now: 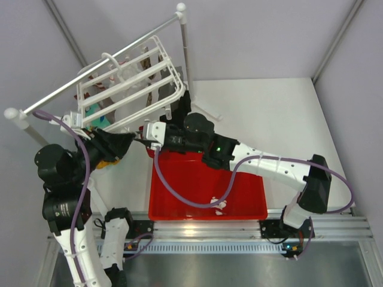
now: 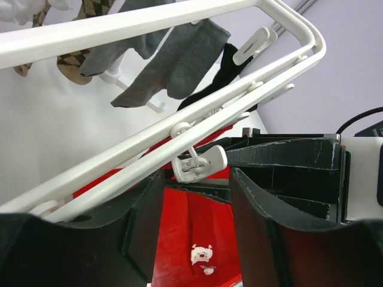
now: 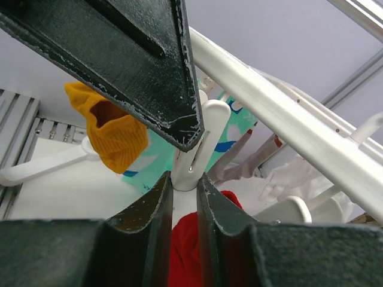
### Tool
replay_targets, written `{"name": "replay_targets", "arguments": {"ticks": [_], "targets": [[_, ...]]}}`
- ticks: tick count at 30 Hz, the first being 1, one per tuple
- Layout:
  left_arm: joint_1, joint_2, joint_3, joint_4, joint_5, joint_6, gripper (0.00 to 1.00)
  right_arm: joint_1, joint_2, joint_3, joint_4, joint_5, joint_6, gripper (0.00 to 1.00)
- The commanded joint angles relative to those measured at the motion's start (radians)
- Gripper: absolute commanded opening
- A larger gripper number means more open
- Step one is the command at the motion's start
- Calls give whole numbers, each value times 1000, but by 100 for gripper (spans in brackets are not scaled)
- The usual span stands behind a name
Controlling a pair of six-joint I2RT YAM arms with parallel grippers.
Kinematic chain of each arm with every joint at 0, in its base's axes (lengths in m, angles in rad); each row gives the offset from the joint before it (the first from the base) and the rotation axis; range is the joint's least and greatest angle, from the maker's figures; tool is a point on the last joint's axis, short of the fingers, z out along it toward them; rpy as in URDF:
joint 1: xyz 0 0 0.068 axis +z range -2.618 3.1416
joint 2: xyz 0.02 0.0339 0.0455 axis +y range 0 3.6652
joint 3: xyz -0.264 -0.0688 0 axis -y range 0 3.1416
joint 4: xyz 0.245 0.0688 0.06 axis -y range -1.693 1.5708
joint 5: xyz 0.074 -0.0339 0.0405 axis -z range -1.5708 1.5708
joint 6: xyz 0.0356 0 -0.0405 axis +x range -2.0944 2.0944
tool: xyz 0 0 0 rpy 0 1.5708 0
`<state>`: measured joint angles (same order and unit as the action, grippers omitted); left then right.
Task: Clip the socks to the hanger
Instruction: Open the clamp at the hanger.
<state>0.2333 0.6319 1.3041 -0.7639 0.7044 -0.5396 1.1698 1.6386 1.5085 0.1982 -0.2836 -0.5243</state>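
Observation:
The white slatted hanger [image 1: 128, 78] hangs from the rail at the back left, and its bars cross the left wrist view [image 2: 179, 128]. A black sock [image 2: 230, 60] hangs clipped on it. My right gripper [image 1: 145, 133] is at the hanger's near edge, shut on a white dangling clip [image 3: 194, 152] and pinching its lower end [image 3: 185, 179]. My left gripper [image 1: 133, 142] is open and holds nothing, its jaws wide either side of that clip [image 2: 197, 164]. A red sock [image 2: 203, 239] with a white patch lies in the red tray [image 1: 179, 203]. Red fabric [image 3: 185, 239] shows below the clip.
The metal rail [image 1: 90, 78] with white-capped poles carries the hanger. A grey sock [image 2: 179, 60], a brown checked one [image 2: 72, 66], an orange-yellow sock [image 3: 111, 131] and a teal patterned sock [image 3: 149, 161] hang there too. The red tray lies between the arm bases.

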Motion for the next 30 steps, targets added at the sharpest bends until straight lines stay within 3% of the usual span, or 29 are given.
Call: {"name": "replay_targets", "arguments": {"ticks": [1, 25, 30], "targets": [[1, -18, 17, 72, -45, -20, 53, 24, -49, 53, -14, -16, 46, 0], [1, 75, 69, 112, -94, -66, 56, 71, -17, 84, -42, 124, -69, 0], [1, 84, 66, 109, -105, -72, 47, 76, -16, 81, -45, 127, -80, 0]]}}
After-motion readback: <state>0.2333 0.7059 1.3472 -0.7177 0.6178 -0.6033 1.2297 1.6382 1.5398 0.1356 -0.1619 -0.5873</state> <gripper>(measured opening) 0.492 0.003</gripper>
